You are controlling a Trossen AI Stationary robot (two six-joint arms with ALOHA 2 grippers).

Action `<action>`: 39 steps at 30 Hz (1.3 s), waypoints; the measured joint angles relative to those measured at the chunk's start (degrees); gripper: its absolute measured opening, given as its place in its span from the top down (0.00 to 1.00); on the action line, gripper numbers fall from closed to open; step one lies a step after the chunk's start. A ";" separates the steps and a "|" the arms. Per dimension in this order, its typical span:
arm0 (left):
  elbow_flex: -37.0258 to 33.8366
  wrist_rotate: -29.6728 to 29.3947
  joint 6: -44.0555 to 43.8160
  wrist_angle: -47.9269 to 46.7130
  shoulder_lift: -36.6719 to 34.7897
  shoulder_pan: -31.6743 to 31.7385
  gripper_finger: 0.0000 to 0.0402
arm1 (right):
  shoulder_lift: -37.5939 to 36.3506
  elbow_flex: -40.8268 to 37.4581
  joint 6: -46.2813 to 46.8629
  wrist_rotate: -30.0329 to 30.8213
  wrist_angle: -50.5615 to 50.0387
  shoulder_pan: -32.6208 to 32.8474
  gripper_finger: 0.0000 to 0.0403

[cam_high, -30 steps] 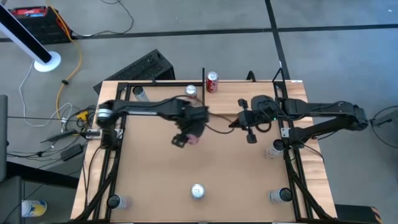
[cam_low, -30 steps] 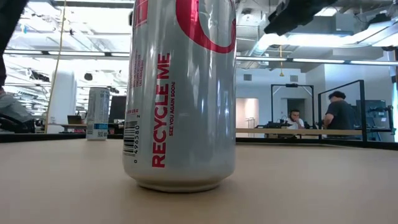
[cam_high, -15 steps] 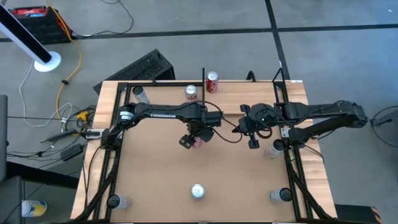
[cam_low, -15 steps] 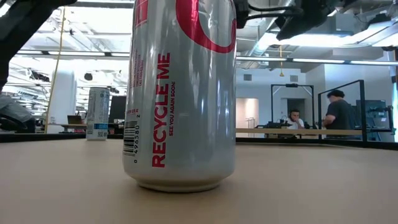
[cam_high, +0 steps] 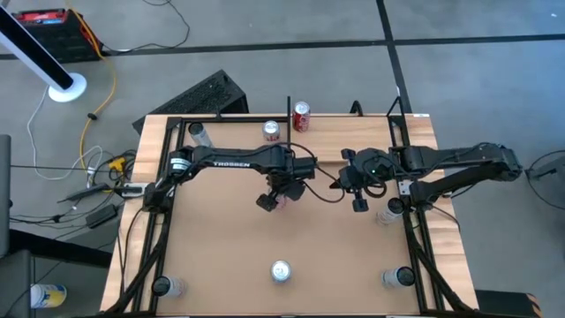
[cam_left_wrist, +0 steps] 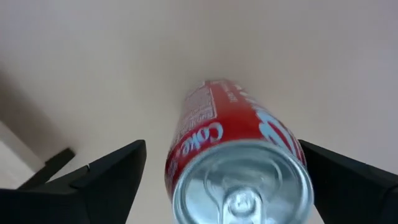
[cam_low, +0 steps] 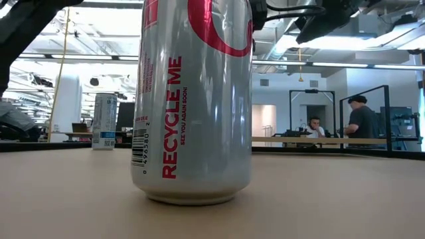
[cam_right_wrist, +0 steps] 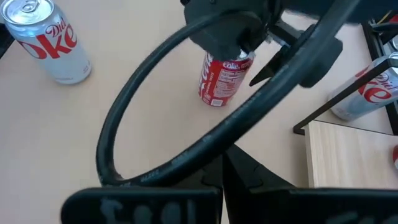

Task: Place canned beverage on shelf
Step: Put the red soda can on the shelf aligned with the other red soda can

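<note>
A red Coke can (cam_left_wrist: 239, 155) stands upright on the brown table near its middle; it also shows in the right wrist view (cam_right_wrist: 221, 78). My left gripper (cam_high: 278, 193) is open right above it, one finger on either side of the can's top. My right gripper (cam_high: 357, 187) hovers to the right of the can, holding nothing. The pale shelf plank (cam_high: 331, 128) with its thin black upright bar (cam_high: 289, 108) lies at the far edge. A second red can (cam_high: 301, 116) stands on it beside the bar. My left gripper comes at the red can from above, its fingers (cam_left_wrist: 106, 177) pointing down past the can's rim (cam_left_wrist: 186, 180). A gap shows at one finger. The other finger (cam_left_wrist: 339, 177) lies close to the can's side; I cannot tell whether it touches.
A silver Diet Coke can (cam_high: 281, 270) stands near the front edge, filling the low view (cam_low: 196, 99). Another silver can (cam_high: 271, 131) stands left of the shelf bar. More cans stand at the table's corners (cam_high: 163, 285) (cam_high: 397, 276). A black cable (cam_right_wrist: 155, 99) loops before my right wrist.
My left gripper has swung a little toward the table's right edge and come down over the red can. It is still moving.
</note>
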 joint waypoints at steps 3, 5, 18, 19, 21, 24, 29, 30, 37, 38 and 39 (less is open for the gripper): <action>3.81 -0.01 -0.77 -3.26 -0.44 -0.02 0.04 | 0.00 0.00 0.02 1.38 -0.02 0.00 0.95; 7.38 0.09 -1.66 -6.44 -0.73 0.10 0.04 | -0.03 0.00 0.01 2.27 -0.25 -0.01 0.95; 7.17 -1.37 -17.65 -17.70 -15.40 7.43 0.04 | -2.37 -0.03 -0.02 3.78 0.51 -1.36 0.94; 3.90 -1.23 -18.44 -15.49 -18.49 8.21 0.04 | -2.12 -0.13 -0.02 3.78 1.30 -1.81 0.94; -4.81 -0.75 -19.40 -9.69 -25.67 9.65 0.04 | -1.21 -1.30 -0.30 2.94 7.47 -2.51 0.94; -20.90 0.73 -20.89 3.16 -37.97 10.91 0.04 | 0.46 -5.13 -2.45 -1.60 17.78 -3.74 0.93; -47.14 1.98 -24.79 28.24 -56.90 10.26 0.04 | 5.78 -7.88 -3.92 -5.17 31.84 -3.80 0.93; -51.57 2.20 -25.41 33.47 -59.90 9.74 0.04 | 7.11 -7.80 -3.93 -5.24 34.74 -3.76 0.92; -77.66 3.22 -26.49 72.11 -73.13 7.75 0.04 | 18.45 -7.36 -1.71 -9.59 51.00 -3.67 0.79; -80.43 3.26 -26.45 76.44 -73.84 7.63 0.04 | 20.06 -6.58 -1.53 -9.61 51.09 -3.67 0.75; -82.81 3.34 -26.26 80.28 -74.34 7.62 0.04 | 21.30 -5.89 -1.08 -9.60 51.04 -3.67 0.71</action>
